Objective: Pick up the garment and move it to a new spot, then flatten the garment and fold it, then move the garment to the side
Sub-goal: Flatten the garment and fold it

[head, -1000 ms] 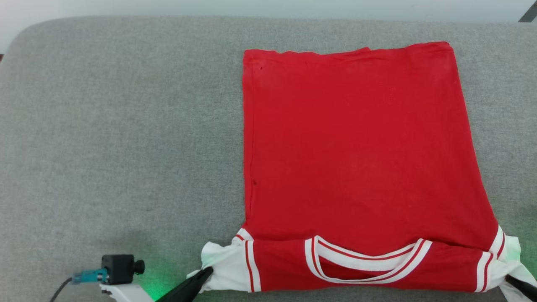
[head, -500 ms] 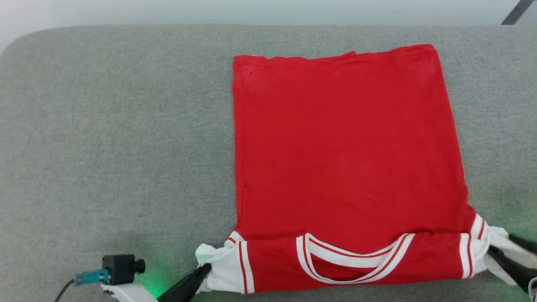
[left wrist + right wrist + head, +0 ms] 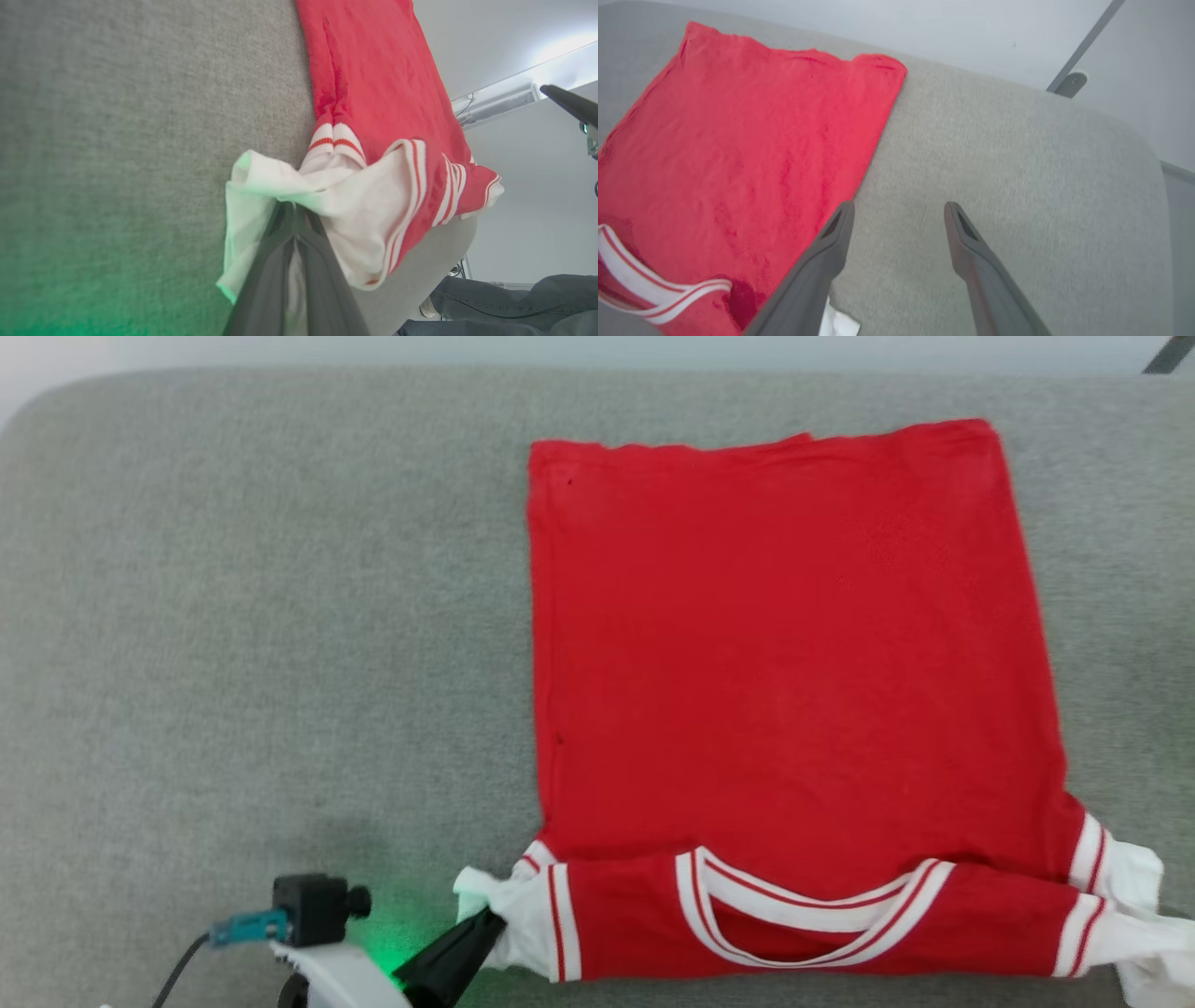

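The left gripper [image 3: 485, 926] [image 3: 295, 211] has its two long dark fingers pressed together on cloth. It pinches the bunched white left sleeve [image 3: 512, 896] [image 3: 280, 179] of the garment [image 3: 794, 663] [image 3: 373, 93] [image 3: 738, 140], a red soft-fabric shirt with white sleeves and red-and-white striped trim. The pinch sits close to the near edge of the grey fabric-covered table [image 3: 233, 616] [image 3: 140, 116] [image 3: 1017, 163]. A green glow falls on the sleeve and the table around it. Just left of the fingers, on the pale wrist, sits a small black camera block with a teal plug [image 3: 313, 907].

The right gripper [image 3: 899, 207] has its fingers spread wide with nothing between them. It is over bare table just beside the shirt's right side edge, and a scrap of white cloth shows under its left finger.

The shirt lies flat on the right half of the table, with its hem toward the far edge. Its near end is folded over into a narrow band, with the striped V collar [image 3: 803, 915] facing up. The white right sleeve [image 3: 1131, 896] lies crumpled at the shirt's near right corner, by the table's near edge.

In the left wrist view, a person's leg in grey trousers [image 3: 514, 298] shows beyond the table's edge.
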